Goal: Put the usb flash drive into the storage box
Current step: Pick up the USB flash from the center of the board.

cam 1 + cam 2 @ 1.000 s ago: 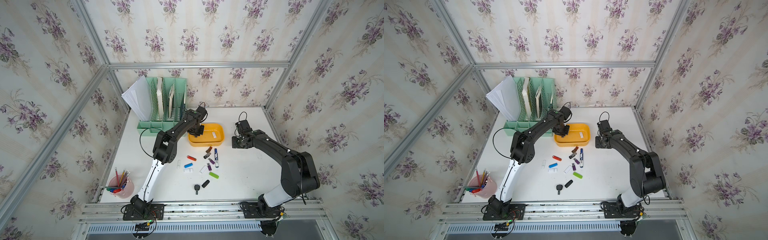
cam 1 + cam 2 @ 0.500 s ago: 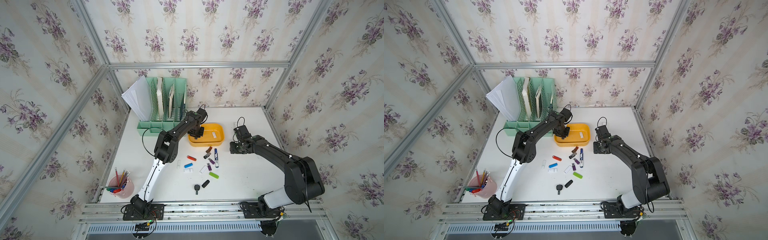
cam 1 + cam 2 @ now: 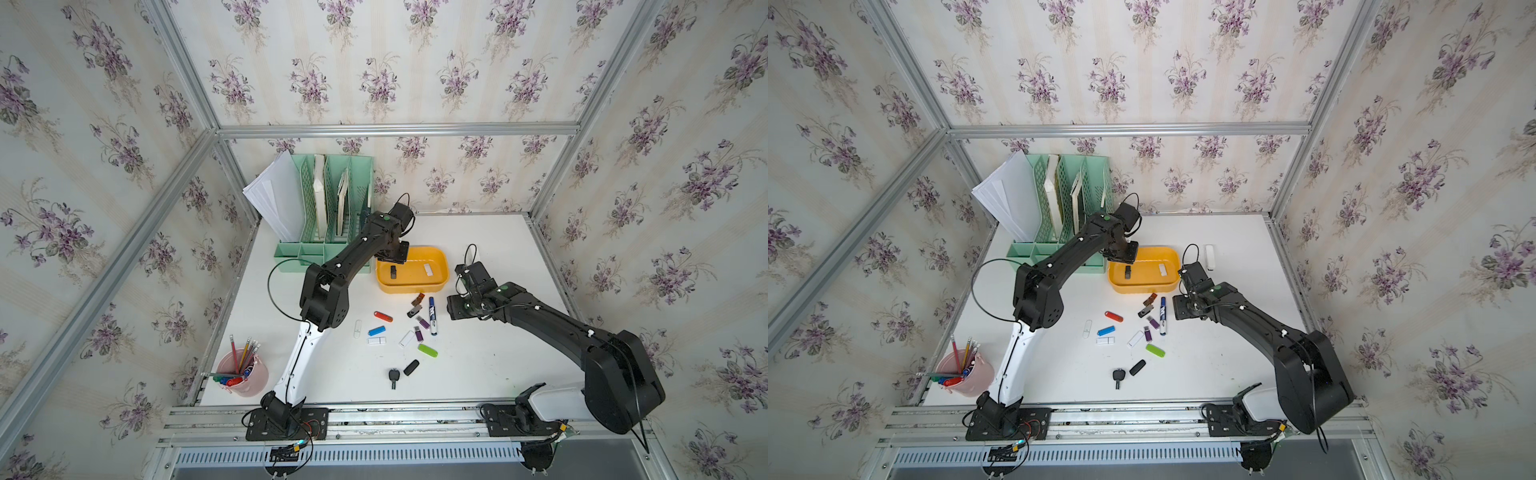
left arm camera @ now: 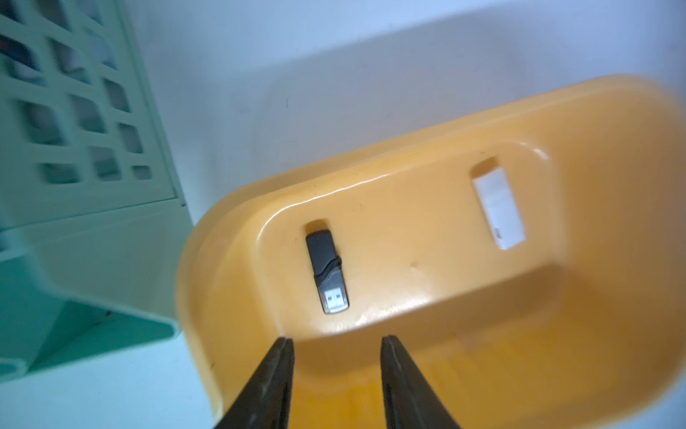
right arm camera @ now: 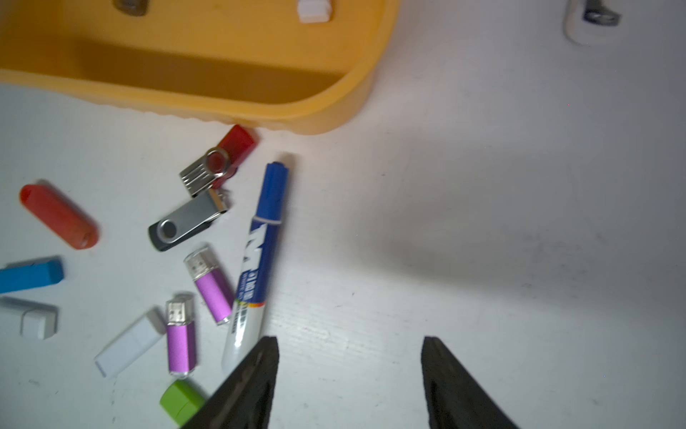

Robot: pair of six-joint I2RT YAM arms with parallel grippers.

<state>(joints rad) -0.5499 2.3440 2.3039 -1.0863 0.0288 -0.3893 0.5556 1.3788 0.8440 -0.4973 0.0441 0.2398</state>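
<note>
The left gripper (image 4: 336, 338) hovers over the left end of the storage box (image 4: 427, 230), jaws narrowly parted and empty. A black USB flash drive (image 4: 326, 271) lies inside beneath it, a white drive (image 4: 499, 208) farther right. Nearer, many drives, a red capped drive (image 5: 59, 217) among them, lie loose beside a blue marker (image 5: 260, 260), not yet boxed. Right of these, the right gripper (image 5: 350, 340) gapes wide, empty.

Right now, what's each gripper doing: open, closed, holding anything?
Left gripper: open, empty, above the storage box.
Right gripper: open, empty, beside the blue marker.
</note>
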